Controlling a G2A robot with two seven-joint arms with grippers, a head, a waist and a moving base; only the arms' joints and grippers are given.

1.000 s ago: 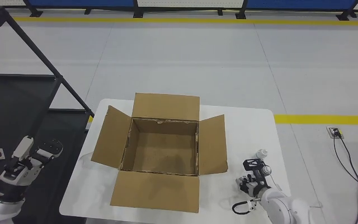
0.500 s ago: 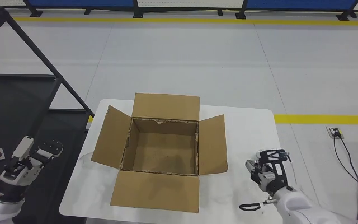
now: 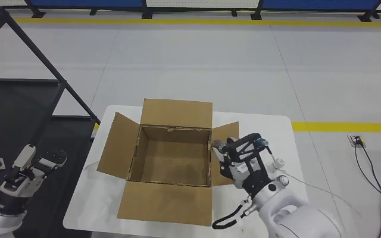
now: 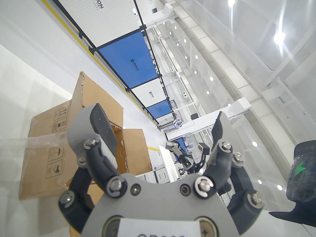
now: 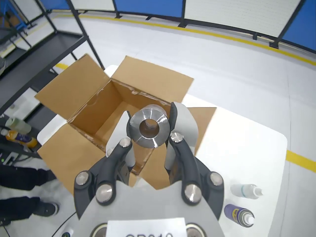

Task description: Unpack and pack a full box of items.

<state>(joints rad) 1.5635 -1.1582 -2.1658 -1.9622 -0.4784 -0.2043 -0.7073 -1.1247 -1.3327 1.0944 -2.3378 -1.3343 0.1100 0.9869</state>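
One item, a shiny metal cylinder with a hollow centre point(image 5: 149, 128), was clenched between the fingers of the right gripper point(image 5: 150, 117). It hung above the flap at the 3 o'clock side of the cardboard box point(image 3: 177, 113), just short of the opening. The box stood mid-worktop with all four flaps folded outward, and its floor showed bare cardboard.

At about 4 o'clock from the box, two more items lay side by side on the worktop point(image 3: 268, 128): a white bottle point(image 5: 245, 190) and a purple spray can point(image 5: 238, 213), both well apart from the box. The left gripper point(image 4: 158, 119) hung off the worktop's edge at roughly 8 o'clock, its fingers spread and grasping nothing.

Judged from this layout, unpacking appeared finished and packing barely begun. The cylinder seemed to be the first item bound for the box, with lowering and release not yet done. At least the bottle and the can remained to be packed.
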